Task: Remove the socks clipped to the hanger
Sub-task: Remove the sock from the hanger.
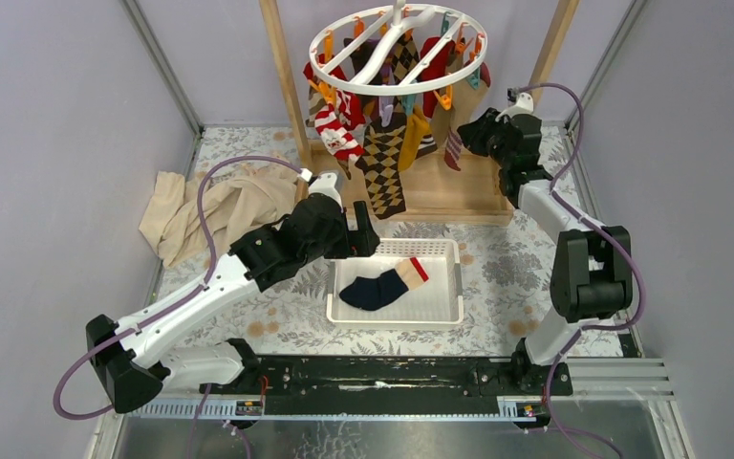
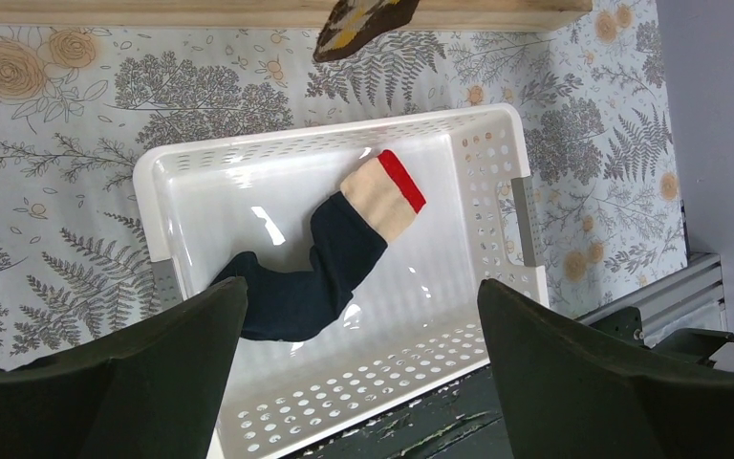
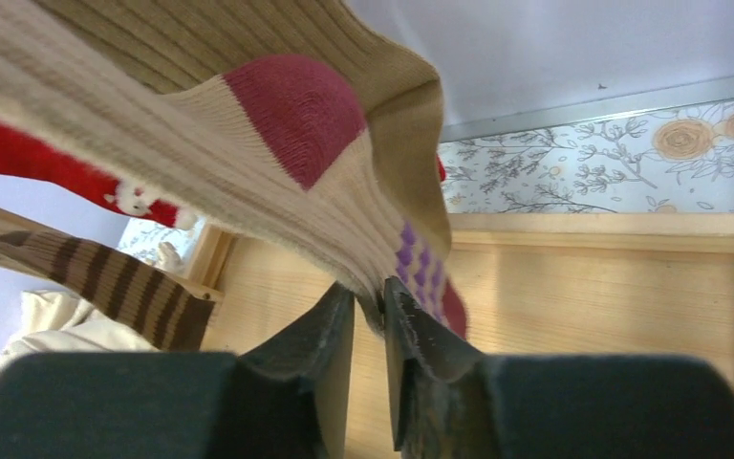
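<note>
The right gripper [image 3: 371, 292] was closed tight on the lower edge of a beige sock [image 3: 277, 143] with a red heel patch and purple grip dots. The sock hung from the white ring hanger [image 1: 382, 88] above the wooden rack base [image 3: 583, 287]. The clip holding it was visible. A firm, straight downward pull would probably serve best, since a sideways tug could swing the hanger and tangle neighbouring socks. The pinch looked shallow, so slipping was a risk. The left gripper [image 2: 358, 306] hung wide open over the white basket [image 2: 497, 124], where 1 navy sock [image 2: 334, 268] already lay.
</note>
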You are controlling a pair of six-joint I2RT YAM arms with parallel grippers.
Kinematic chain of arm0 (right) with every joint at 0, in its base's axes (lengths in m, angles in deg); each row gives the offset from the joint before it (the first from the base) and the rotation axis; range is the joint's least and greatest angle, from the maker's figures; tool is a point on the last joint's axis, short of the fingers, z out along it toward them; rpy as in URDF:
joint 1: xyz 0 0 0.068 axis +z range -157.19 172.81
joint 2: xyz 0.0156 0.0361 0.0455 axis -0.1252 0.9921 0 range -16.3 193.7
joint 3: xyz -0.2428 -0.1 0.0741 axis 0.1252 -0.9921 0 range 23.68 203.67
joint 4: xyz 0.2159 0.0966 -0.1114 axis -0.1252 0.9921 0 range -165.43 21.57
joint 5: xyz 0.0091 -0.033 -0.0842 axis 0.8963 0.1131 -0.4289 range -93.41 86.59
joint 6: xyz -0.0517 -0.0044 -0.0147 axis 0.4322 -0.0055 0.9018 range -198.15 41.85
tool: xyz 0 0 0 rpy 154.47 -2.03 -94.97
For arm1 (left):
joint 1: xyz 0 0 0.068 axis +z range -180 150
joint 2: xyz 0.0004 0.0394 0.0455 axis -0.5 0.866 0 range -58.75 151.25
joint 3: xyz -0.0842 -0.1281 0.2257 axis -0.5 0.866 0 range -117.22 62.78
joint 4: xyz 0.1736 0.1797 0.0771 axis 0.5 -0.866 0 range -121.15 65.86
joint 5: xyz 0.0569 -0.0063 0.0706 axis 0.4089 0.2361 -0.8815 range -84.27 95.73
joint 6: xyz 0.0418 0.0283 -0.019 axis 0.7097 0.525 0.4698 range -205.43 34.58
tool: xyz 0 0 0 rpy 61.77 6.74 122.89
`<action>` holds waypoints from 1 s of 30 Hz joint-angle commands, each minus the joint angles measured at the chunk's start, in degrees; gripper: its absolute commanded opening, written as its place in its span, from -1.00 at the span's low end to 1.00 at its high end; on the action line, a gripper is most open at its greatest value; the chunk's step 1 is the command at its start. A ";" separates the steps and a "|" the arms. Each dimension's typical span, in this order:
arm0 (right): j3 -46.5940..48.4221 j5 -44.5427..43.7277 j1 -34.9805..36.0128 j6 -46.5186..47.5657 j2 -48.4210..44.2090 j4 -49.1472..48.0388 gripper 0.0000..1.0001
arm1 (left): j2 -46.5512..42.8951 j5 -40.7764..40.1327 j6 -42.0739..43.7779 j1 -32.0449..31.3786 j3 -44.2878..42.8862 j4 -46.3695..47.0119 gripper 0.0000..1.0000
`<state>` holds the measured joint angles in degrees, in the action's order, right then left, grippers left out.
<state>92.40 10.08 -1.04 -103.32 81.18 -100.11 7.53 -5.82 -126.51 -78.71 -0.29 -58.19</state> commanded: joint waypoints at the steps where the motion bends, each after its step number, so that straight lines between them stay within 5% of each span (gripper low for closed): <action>1: -1.38 1.89 -0.20 -1.01 -5.40 -3.88 -0.55 | 0.24 0.02 -0.93 -0.41 -0.07 0.64 0.97; 20: -15.54 4.35 -0.18 0.65 -31.92 11.94 -0.65 | 8.55 -1.71 0.47 -7.28 -6.37 12.02 0.97; 30: -15.73 9.61 2.83 -1.85 -36.64 19.17 -0.65 | 10.54 -2.75 1.29 -10.71 -5.22 23.80 0.97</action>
<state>75.77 16.25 -0.54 -104.15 45.85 -83.41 17.17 -6.81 -126.79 -88.44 -5.03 -43.87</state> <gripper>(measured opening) 0.178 0.984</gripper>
